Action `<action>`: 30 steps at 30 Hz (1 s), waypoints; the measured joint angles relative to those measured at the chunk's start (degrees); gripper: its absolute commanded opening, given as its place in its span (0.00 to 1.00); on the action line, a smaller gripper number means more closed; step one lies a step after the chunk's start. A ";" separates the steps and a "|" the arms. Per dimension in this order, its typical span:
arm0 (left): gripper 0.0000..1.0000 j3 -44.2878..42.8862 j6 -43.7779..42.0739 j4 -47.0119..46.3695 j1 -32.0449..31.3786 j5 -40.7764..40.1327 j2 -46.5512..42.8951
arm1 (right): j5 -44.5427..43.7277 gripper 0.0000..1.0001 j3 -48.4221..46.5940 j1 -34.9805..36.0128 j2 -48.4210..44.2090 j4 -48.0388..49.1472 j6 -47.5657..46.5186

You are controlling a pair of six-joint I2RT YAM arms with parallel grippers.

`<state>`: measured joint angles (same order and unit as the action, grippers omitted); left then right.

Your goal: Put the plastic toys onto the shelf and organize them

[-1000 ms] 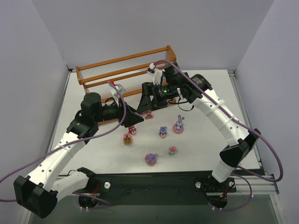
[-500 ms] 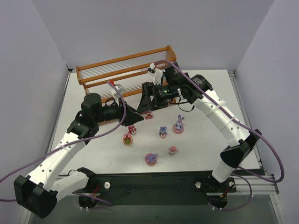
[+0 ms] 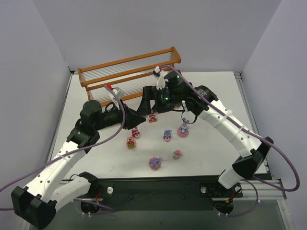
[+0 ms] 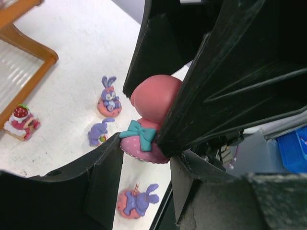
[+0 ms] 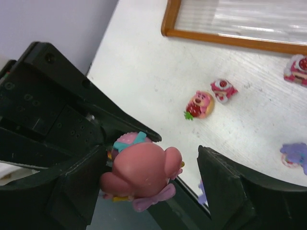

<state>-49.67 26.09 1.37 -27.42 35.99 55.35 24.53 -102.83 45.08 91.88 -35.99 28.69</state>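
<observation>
1. A three-tier stepped shelf [image 3: 129,67] with an orange-brown wooden frame and pale rod tiers stands at the far side of the white bench [image 3: 96,153], in the upper centre-left of the overhead view.
2. Both arms reach inward. Their grippers meet nose to nose just in front of the shelf's right end, about the middle of the overhead view.
3. Between them is a round-headed pink plastic figurine with a teal bow [image 4: 148,120], up off the bench.
4. The left gripper [image 4: 145,155] is clamped on it. In the left wrist view the toy's round base fills the space between the two black fingers.
5. The right gripper [image 5: 151,158] stands apart around the same toy. In the right wrist view there is a clear gap between the figurine and the lower-right finger [image 5: 225,191]. I cannot tell whether the other finger touches it.
6. Seven more toys sit on the bench:
   - A red-and-pink strawberry-topped figurine [image 3: 152,117] is just below the meeting grippers.
   - Two pink-red figurines [image 3: 135,133] [image 3: 130,142] are close together, left of centre.
   - A purple figurine [image 3: 167,135] stands beside a purple bunny on a pink base [image 3: 183,129], right of centre.
   - A small pink figurine [image 3: 177,154] and a purple figure on a pink base [image 3: 155,163] are nearer the arm bases.
</observation>
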 measured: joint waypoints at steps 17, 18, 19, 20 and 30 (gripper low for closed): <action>0.00 2.40 13.35 -11.45 -0.76 -12.83 -3.93 | -11.52 0.86 23.67 2.99 -13.99 35.56 8.48; 0.00 2.40 14.01 -11.98 -0.74 -13.62 -3.93 | -11.87 0.86 24.57 3.08 -14.14 37.66 8.85; 0.00 2.40 14.49 -12.37 -0.72 -14.27 -3.93 | -12.31 0.85 25.53 3.13 -14.38 39.54 9.11; 0.00 2.43 15.19 -12.68 -0.72 -14.78 -3.93 | -12.48 0.84 26.25 3.15 -14.56 40.92 9.31; 0.00 3.41 19.08 -17.05 -0.72 -16.70 -3.98 | -14.53 0.70 31.69 3.82 -15.87 53.20 10.34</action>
<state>-46.26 45.17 -15.68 -28.14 19.29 51.37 10.00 -71.13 48.90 76.01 17.21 39.03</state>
